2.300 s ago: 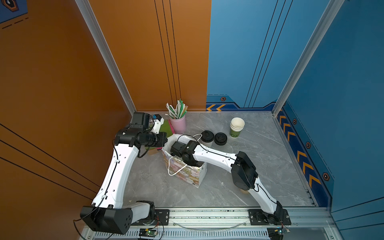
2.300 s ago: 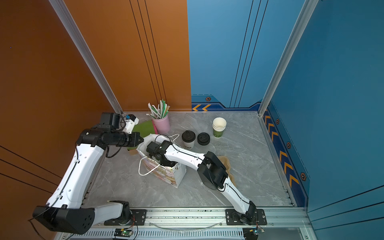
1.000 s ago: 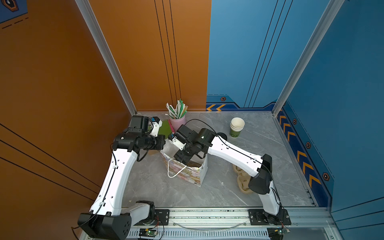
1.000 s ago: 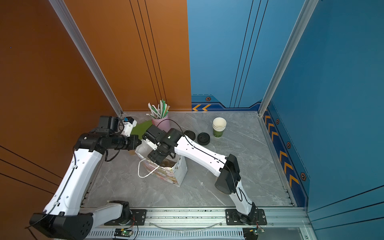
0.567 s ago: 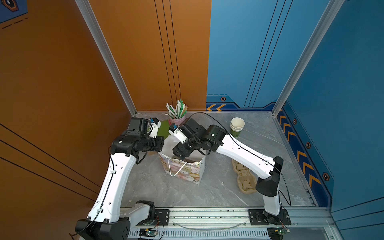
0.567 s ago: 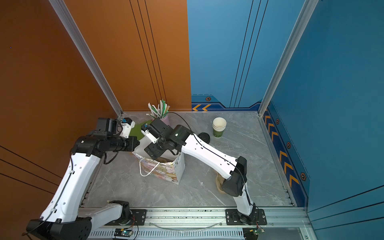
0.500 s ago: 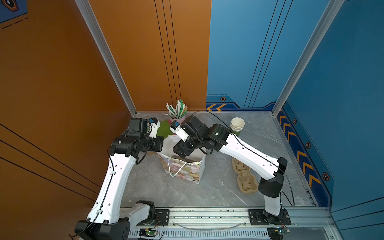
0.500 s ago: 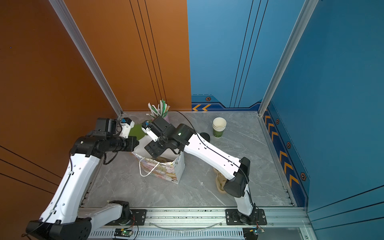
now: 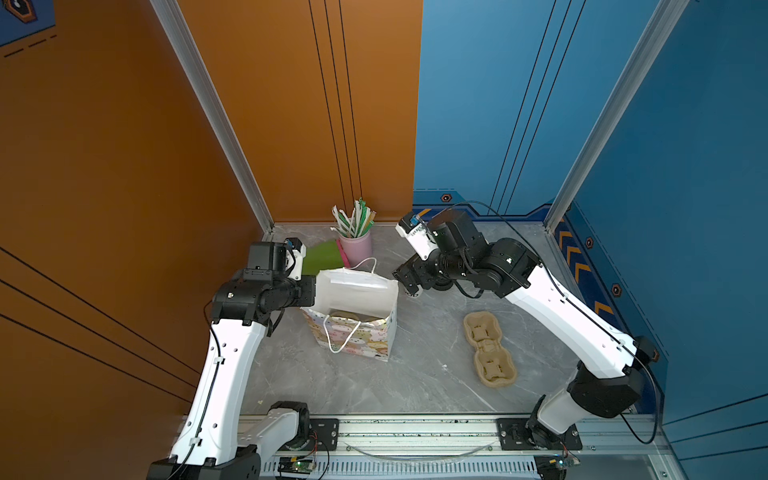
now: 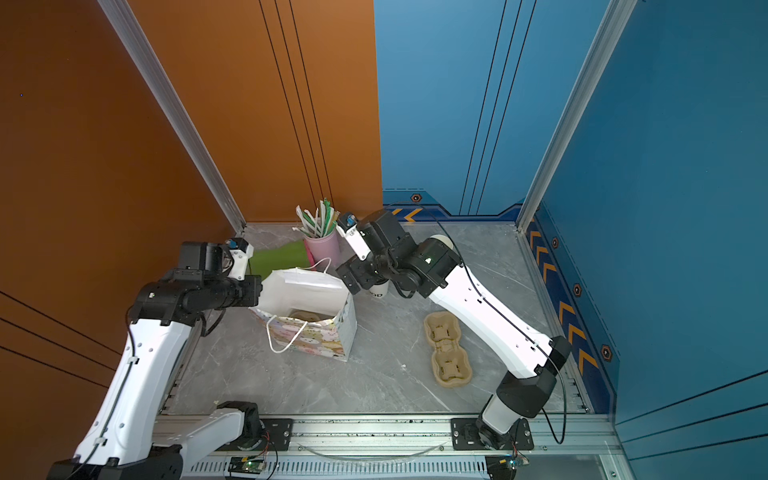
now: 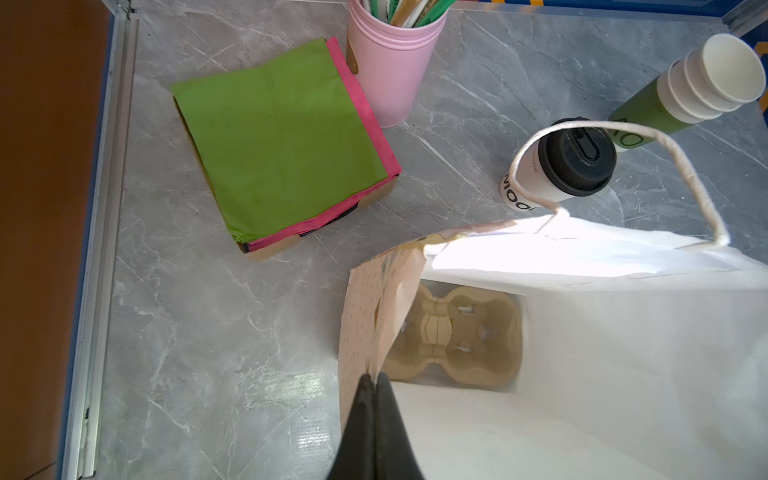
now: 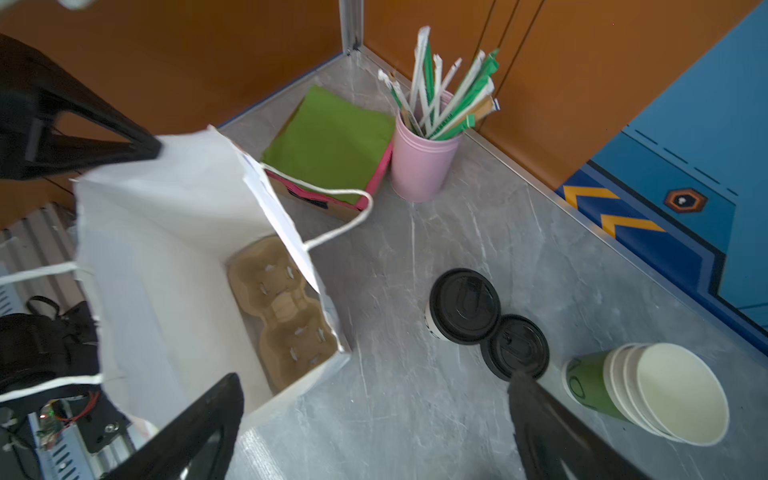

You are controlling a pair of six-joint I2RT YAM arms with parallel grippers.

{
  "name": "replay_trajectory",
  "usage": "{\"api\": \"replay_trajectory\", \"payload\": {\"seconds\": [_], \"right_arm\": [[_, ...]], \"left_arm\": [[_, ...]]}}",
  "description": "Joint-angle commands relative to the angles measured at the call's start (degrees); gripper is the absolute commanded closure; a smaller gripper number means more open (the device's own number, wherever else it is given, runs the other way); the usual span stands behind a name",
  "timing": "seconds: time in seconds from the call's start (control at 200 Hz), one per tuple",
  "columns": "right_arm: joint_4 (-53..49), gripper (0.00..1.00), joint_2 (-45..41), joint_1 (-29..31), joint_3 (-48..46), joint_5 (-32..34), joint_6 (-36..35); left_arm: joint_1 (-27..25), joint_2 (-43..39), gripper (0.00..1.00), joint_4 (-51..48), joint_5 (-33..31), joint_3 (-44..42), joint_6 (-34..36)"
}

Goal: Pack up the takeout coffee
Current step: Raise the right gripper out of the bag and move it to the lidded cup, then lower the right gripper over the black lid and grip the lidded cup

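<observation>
Nearest the base rail, a spare pulp carrier (image 9: 488,349) is lying flat on the grey table (image 9: 415,386), well apart from the work. Beyond it the paper bag (image 9: 357,336) is standing upright with its mouth open; a second carrier (image 12: 286,307) is lying on its floor.

The left gripper (image 11: 372,380) is pinching the bag's rim with its jaws together on the paper, holding the mouth wide. The right gripper (image 12: 376,380) is hanging above the table beside the bag; its jaws are standing fully apart and holding nothing.

The takeout coffee (image 12: 463,305) is standing upright on the table outside the bag, ahead of the open jaws; a loose black lid (image 12: 515,347) is lying just beside it. Farther off, the stack of lidless cups (image 12: 648,386) is standing upright; napkins (image 11: 282,141) and a pink straw holder (image 12: 419,166) are sitting by the far wall.

Handling, by judgement:
- The cup is probably light; its fill cannot be told.
- The paper wall is likely yielding under a hard squeeze; the pressed-on lid may be popping off if crushed or lifted by itself.
- Take hold across the side wall just below the lid rim, on the sides clear of the loose lid; carry upright.
</observation>
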Motion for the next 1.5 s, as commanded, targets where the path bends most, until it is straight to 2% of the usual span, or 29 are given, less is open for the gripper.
{"api": "replay_trajectory", "payload": {"seconds": [0.0, 0.195, 0.44, 0.841, 1.216, 1.497], "right_arm": [[-0.4, 0.0, 0.8, -4.3, -3.2, -1.6, -2.8], [-0.5, 0.0, 5.3, -10.1, -4.5, -5.7, -5.8], [-0.9, 0.0, 11.9, -13.0, -3.2, -6.9, -8.4], [-2.1, 0.0, 21.0, -13.7, 2.2, -9.4, -14.3], [-6.3, 0.0, 30.9, -14.1, 12.6, -8.2, -13.0], [-6.9, 0.0, 34.0, -14.2, 16.4, -8.9, -11.8]], "left_arm": [[1.5, -1.3, 1.0, -0.5, -2.0, -1.2, -0.4], [2.6, -1.3, 1.0, -0.5, -1.1, -2.1, -0.4], [2.8, -1.0, 1.0, -0.3, -0.5, -2.5, -0.1], [3.0, -0.7, 1.0, 0.5, 0.9, -3.2, 0.3], [3.1, -0.4, 1.0, 1.2, 1.8, -3.5, 0.5], [3.1, -0.2, 1.0, 1.3, 2.1, -3.3, 0.6]]}}
